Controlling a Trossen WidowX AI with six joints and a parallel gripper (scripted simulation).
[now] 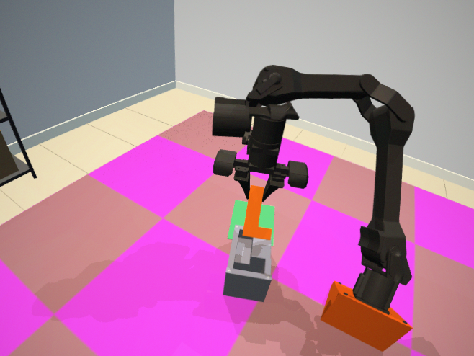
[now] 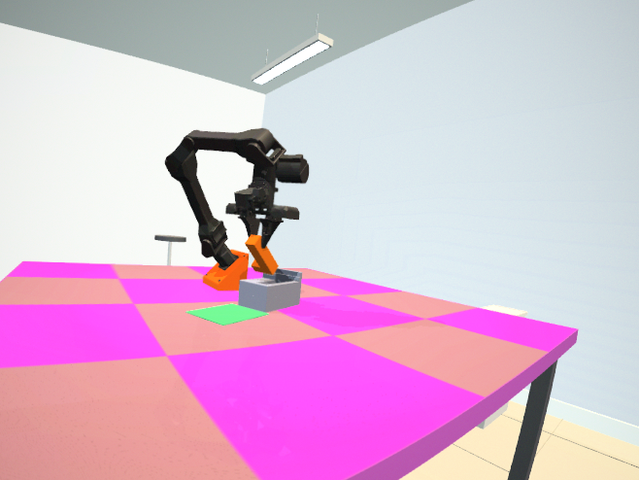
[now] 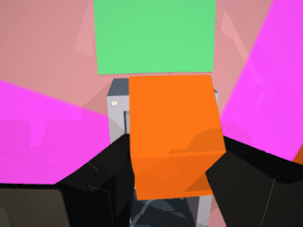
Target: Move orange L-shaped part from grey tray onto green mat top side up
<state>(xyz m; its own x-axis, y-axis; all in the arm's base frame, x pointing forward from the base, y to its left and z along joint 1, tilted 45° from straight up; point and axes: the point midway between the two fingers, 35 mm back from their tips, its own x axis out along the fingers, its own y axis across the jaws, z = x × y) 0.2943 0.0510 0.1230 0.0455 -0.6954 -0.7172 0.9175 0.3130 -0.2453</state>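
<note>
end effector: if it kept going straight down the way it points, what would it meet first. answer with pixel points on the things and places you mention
Likely the tray (image 1: 248, 285) (image 2: 252, 295), touched first by the tilted orange part (image 1: 253, 214) (image 2: 262, 256) it holds; depth is unclear, so its far rim or the mat's edge might come into play.

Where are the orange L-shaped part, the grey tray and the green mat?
orange L-shaped part (image 1: 253, 210): top view, its long arm
grey tray (image 2: 252, 295): exterior view, its side wall
green mat (image 3: 155, 37): wrist view, its upper surface
</note>
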